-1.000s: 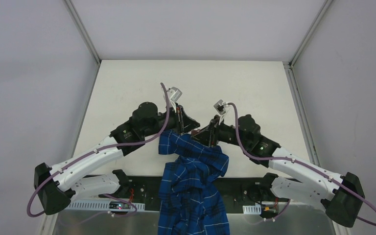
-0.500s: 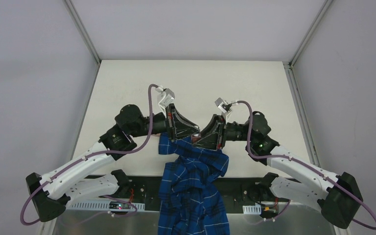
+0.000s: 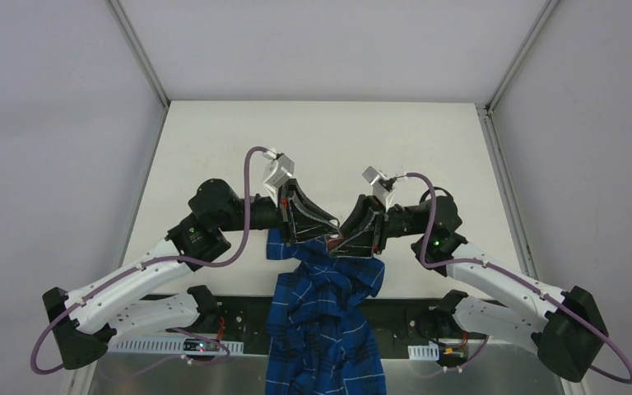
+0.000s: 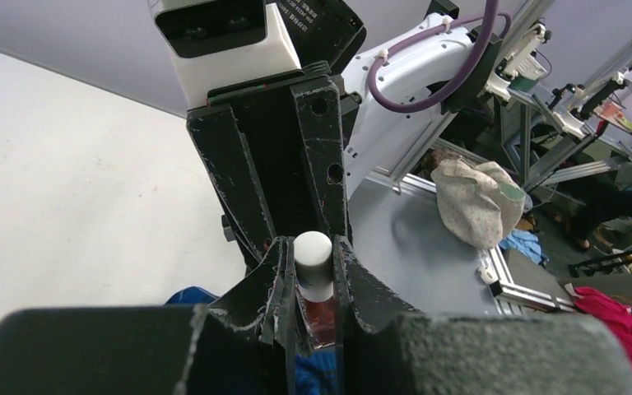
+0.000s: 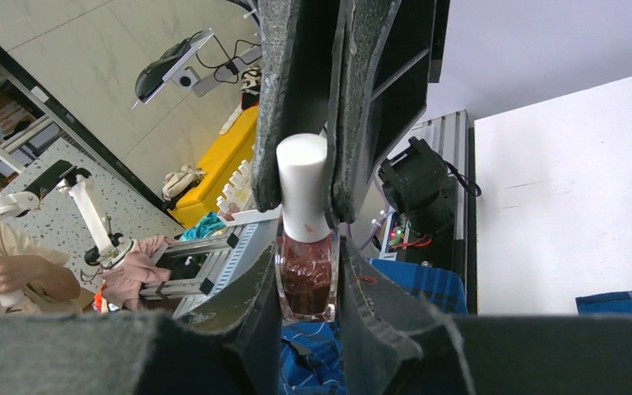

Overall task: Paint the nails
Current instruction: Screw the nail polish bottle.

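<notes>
blue plaid sleeve (image 3: 325,313), white-capped bottle (image 5: 304,239)

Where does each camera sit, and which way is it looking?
Top external: above and behind the arm bases, looking down at the table; the left arm and right arm show whole, meeting over a blue plaid sleeve.
Left wrist: on the left wrist, looking along the left gripper at the nail polish bottle; the right gripper faces it.
Right wrist: on the right wrist, looking along the right gripper at the same bottle, whose white cap the left gripper clamps.
Shared: both wrist views show that bottle.
</notes>
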Action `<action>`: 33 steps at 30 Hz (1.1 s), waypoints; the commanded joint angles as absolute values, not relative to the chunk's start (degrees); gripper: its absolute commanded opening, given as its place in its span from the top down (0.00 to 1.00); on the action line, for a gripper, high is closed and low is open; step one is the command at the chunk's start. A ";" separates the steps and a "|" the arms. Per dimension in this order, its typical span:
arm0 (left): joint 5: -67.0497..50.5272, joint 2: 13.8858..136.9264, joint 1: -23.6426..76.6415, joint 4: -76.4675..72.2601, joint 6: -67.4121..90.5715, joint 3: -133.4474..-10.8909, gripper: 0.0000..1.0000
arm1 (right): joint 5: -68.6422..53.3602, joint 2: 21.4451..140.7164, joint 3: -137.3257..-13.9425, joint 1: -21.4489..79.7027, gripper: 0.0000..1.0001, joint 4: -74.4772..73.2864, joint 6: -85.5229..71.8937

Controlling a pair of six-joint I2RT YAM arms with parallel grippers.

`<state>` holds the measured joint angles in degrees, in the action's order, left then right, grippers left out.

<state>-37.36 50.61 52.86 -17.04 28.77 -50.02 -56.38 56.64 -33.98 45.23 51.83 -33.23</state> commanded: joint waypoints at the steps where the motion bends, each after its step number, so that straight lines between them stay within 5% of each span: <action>1: -45.72 51.15 56.24 -19.28 26.08 -50.86 1.00 | -50.69 57.18 -34.04 44.07 1.00 51.51 -36.45; 2: -44.42 51.11 56.20 -19.29 26.10 -50.60 0.96 | -50.38 56.73 -34.02 44.04 1.00 50.29 -35.88; 6: -40.51 51.73 56.16 -18.86 26.59 -50.19 0.42 | -47.99 53.27 -34.19 44.06 1.00 41.46 -31.19; 10: -36.18 52.65 55.88 -17.32 26.43 -50.27 0.23 | -43.61 48.79 -34.45 44.14 1.00 30.25 -25.49; 19: -15.62 52.11 54.68 -7.69 26.76 -51.61 0.10 | -31.11 42.38 -34.51 44.85 1.00 14.56 -17.94; 33: -1.51 57.04 54.43 -3.96 34.15 -53.03 0.23 | -0.72 44.61 -36.09 57.38 1.00 9.17 -9.20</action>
